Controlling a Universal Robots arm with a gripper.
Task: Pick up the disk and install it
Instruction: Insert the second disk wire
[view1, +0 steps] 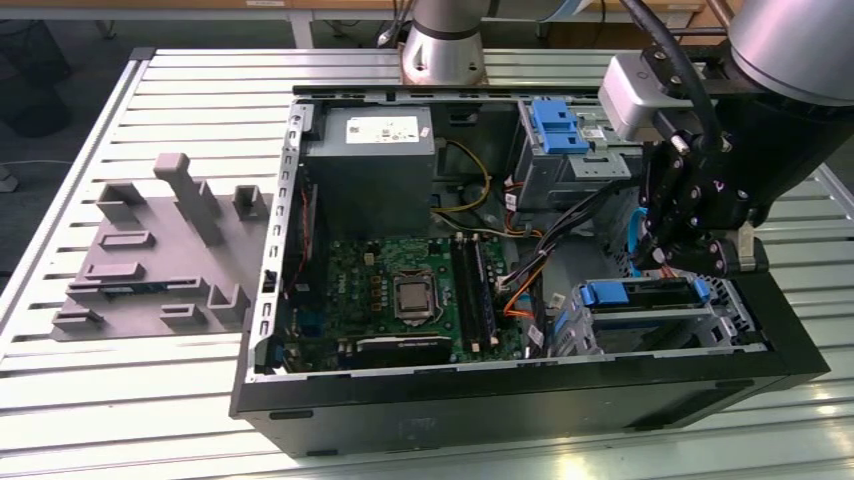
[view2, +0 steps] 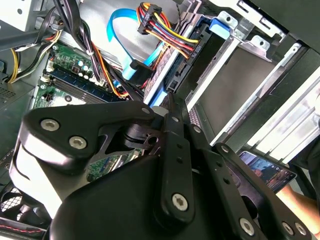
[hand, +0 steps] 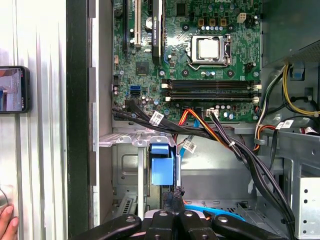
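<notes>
The disk, a flat drive in a blue plastic carrier, sits in the metal drive cage at the near right corner of the open computer case. In the first wrist view the carrier's blue end shows in the cage slot, straight ahead of the fingertips. My gripper hangs just over the disk's right part. Its fingers are together, and their tip meets the carrier's edge. In the second wrist view the gripper points at the cage with nothing visible between the fingers.
A grey power supply and an upright blue bracket stand at the back of the case. Bundled cables run beside the cage, past the motherboard. A grey fixture plate lies left. A hand and phone are outside.
</notes>
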